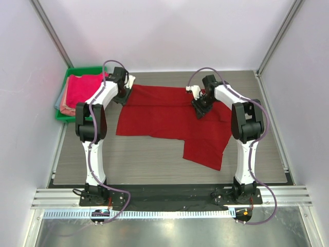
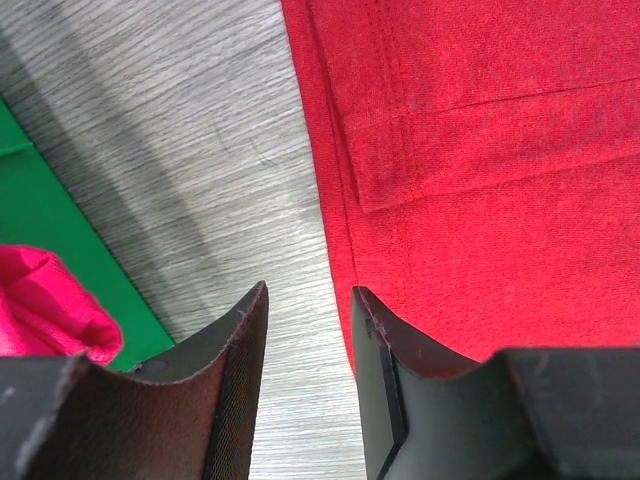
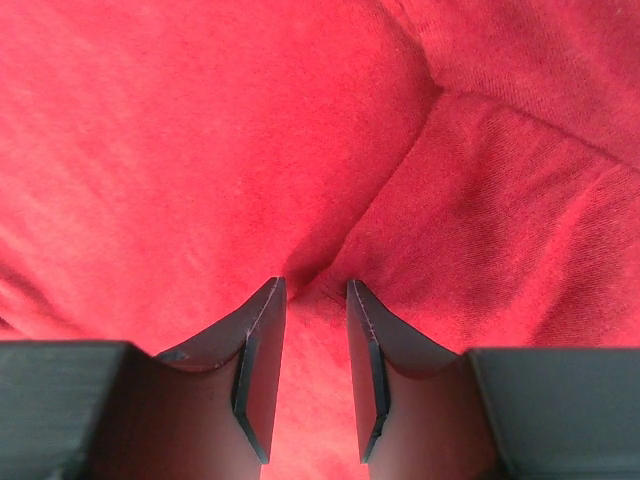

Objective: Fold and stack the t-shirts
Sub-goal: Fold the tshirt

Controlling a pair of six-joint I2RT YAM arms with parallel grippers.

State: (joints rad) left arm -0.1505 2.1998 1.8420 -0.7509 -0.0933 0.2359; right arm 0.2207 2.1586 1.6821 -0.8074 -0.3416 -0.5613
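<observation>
A green tray [image 1: 62, 118] sits at the far left edge of the counter [image 1: 154, 159]. It holds a bright pink t-shirt [image 1: 82, 88] on top of a salmon t-shirt [image 1: 66, 108], whose edge shows below it.

Just right of the tray, the left hand [image 1: 123, 98] is down at the far left corner of the deep red t-shirt [image 1: 164, 116]. Its fingers [image 2: 240, 380] are spread. In the left wrist view, bare wood-grain counter shows in the gap between them. The shirt's hemmed left edge runs along the inner side of the right-hand finger, which is over the cloth, and the other finger is over bare counter. The pink cloth and the tray's green wall show at the lower left of that view.

The red shirt lies flat across the middle of the counter. One flap hangs lower on the right, toward the near edge.

The right hand [image 1: 199, 111] is down on the far right part of the red shirt. In the right wrist view its fingers [image 3: 262, 350] are a little apart with red cloth all around. A crease in the cloth runs down into the gap between them. I cannot tell whether they are pinching the cloth or only resting over it.
</observation>
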